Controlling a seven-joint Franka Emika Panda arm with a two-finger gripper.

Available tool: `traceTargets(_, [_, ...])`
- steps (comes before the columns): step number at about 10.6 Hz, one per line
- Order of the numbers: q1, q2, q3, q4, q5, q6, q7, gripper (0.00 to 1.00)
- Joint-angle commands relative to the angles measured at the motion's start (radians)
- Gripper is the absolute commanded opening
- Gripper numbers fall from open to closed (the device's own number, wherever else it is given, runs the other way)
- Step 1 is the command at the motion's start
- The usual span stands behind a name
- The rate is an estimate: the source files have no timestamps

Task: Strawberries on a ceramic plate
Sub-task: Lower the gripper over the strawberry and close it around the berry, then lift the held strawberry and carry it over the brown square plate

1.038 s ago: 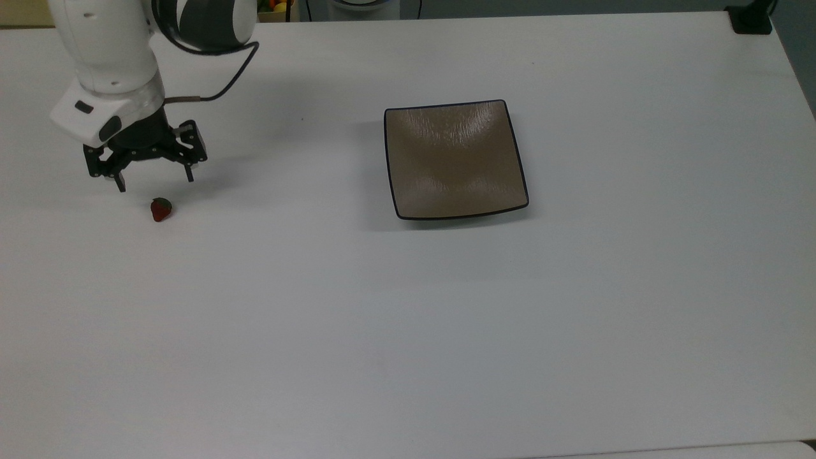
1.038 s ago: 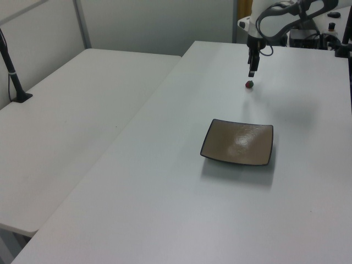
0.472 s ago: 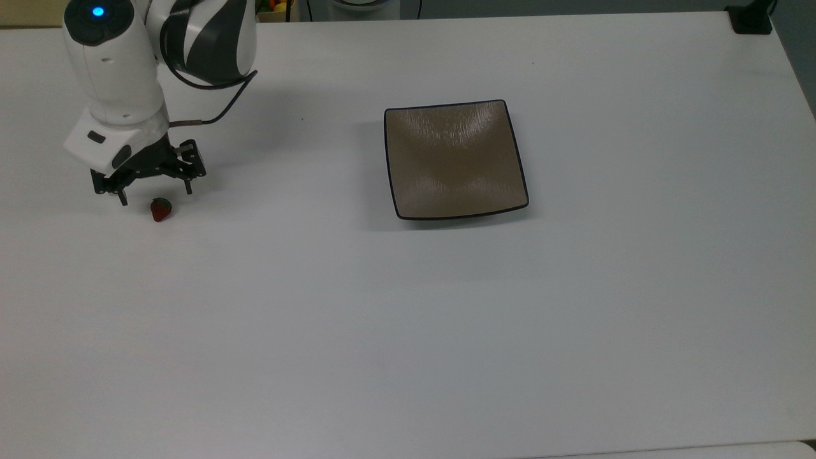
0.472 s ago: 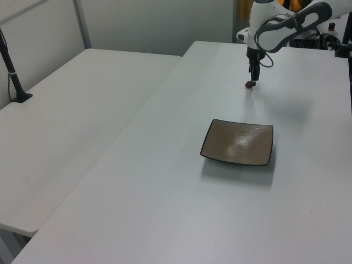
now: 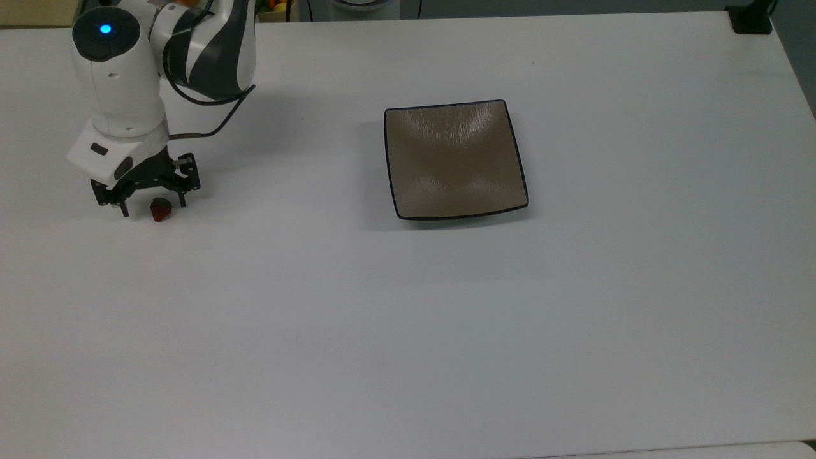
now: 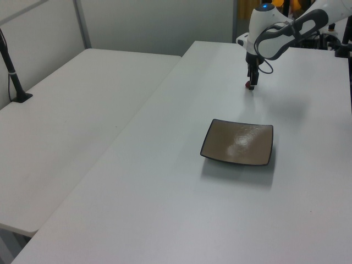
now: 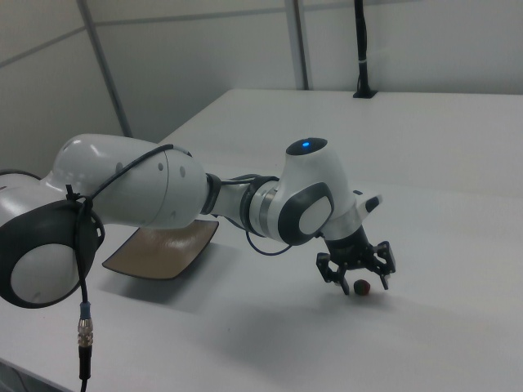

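A small red strawberry [image 5: 160, 209] with a green cap lies on the white table at the top view's left. My gripper [image 5: 153, 207] is down at the table, open, with one finger on each side of the berry. In the right view the open gripper [image 7: 364, 286] frames the strawberry [image 7: 360, 286], and I cannot tell whether either finger touches it. The left view has the gripper [image 6: 252, 82] right over the strawberry [image 6: 249, 86]. The square beige-brown ceramic plate [image 5: 454, 159] with a dark rim sits bare, well off to the top view's right, also seen as the plate [image 6: 237, 142] and the plate [image 7: 159, 249].
A black mount [image 5: 751, 19] stands at the table's far right corner in the top view. A second white table [image 6: 66, 121] with a black pole [image 6: 12, 69] adjoins in the left view. The arm's cable [image 5: 217, 118] hangs beside the wrist.
The gripper has come down from above the strawberry to the table, and its open fingers now flank the berry. The strawberry and the plate have not moved.
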Motion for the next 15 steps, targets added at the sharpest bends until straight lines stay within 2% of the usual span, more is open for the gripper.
traceTargets(1, [0.004, -0.004, -0.008, -0.002, -0.023, 0.014, -0.017, 0.4])
traceTargets(2, [0.004, -0.004, -0.008, -0.002, -0.023, 0.014, -0.021, 0.21])
traceTargets(3, [0.006, -0.006, -0.008, -0.002, -0.022, 0.01, -0.014, 0.14])
traceTargets(4, [0.007, -0.012, -0.008, -0.002, -0.022, 0.002, -0.01, 0.12])
traceTargets(6, [0.013, -0.056, -0.008, 0.0, -0.02, -0.061, -0.008, 0.12])
traceTargets(11, [0.056, -0.266, 0.006, 0.008, 0.0, -0.341, -0.013, 0.12])
traceTargets(12, [0.056, -0.306, 0.017, 0.011, 0.016, -0.396, -0.014, 0.12])
traceTargets(15, [0.087, -0.389, 0.029, 0.046, 0.127, -0.548, -0.03, 0.12])
